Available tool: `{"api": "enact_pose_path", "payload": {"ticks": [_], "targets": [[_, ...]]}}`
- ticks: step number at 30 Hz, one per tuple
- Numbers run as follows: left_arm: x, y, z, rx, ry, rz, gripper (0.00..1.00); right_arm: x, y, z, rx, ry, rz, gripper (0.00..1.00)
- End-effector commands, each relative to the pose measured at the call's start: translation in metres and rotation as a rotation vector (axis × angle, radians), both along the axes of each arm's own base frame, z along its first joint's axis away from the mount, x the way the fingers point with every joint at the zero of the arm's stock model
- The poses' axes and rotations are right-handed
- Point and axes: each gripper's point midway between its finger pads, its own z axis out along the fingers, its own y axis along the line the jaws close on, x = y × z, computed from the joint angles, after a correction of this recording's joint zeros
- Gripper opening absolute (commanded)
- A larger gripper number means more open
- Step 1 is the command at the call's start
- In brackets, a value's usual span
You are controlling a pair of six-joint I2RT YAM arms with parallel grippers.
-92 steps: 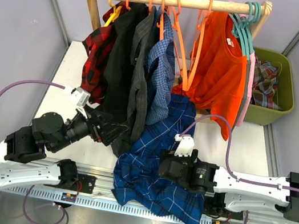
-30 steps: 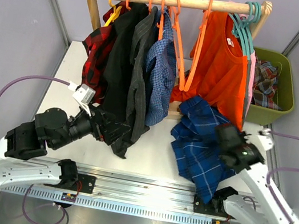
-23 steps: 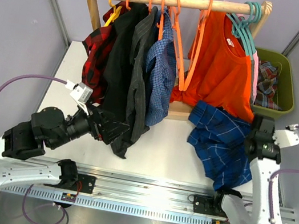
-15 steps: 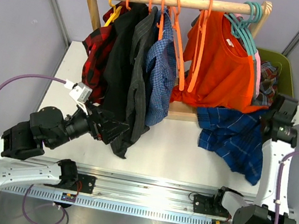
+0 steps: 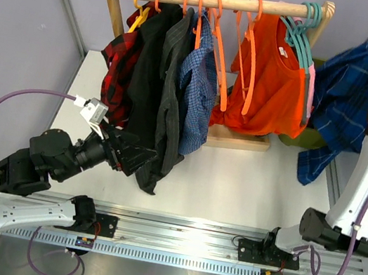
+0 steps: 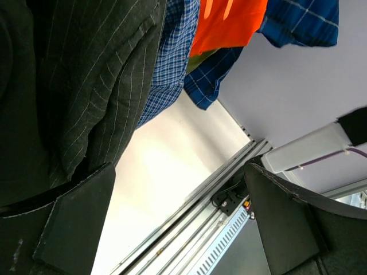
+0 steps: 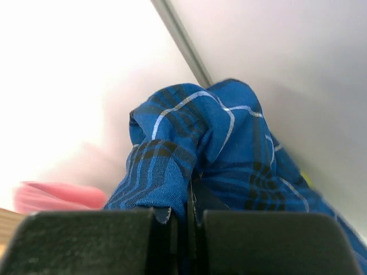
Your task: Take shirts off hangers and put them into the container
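White bench (image 5: 233,182), hanger rack. Right wrist view alone shows right pincer (image 7: 189,220) clenched on blue shirt (image 7: 200,149). Overhead view: right arm reared upright, shirt dangling, hiding most of basket (image 5: 306,138). Left pincer (image 6: 178,223) released, held high beside grey shirt (image 6: 97,86).

1. The right gripper (image 7: 189,216) has its two black fingers (image 7: 92,240) pressed together on a fold of dark blue plaid shirt (image 7: 212,143).
2. The shirt bunches up above the fingers.
3. Blurred pink cloth (image 7: 57,196) lies at lower left.

top view | container (image 5: 306,138) mostly hidden | behind dark blue plaid shirt (image 5: 353,89)
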Motion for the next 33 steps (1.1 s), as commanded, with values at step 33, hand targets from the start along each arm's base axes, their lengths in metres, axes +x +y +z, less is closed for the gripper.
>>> {"api": "enact_pose_path", "payload": {"ticks": [33], "targets": [[0.021, 0.019, 0.017, -0.015, -0.045, 0.151, 0.99, 0.063, 0.037, 0.222, -0.416, -1.032, 0.281, 0.00]]}}
